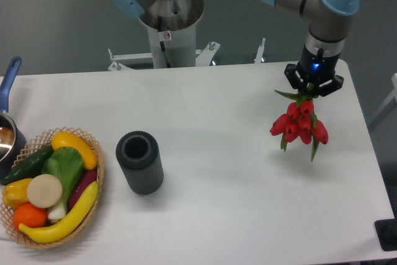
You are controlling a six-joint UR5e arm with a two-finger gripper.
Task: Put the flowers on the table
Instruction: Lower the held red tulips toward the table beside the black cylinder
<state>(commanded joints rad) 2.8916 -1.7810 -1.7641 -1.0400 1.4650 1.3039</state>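
Flowers point(300, 123) hang heads down from the gripper point(312, 89), which pinches their stems. They are above the table point(236, 215).

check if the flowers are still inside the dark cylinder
No, the flowers hang from the gripper over the right side of the table, well apart from the dark cylinder, whose opening shows empty.

A: Your arm reaches in from the upper right, wrist pointing straight down.
B: And your end effector point(313, 85)?
A: Fingers closed on the flowers point(300, 122), hanging beneath.
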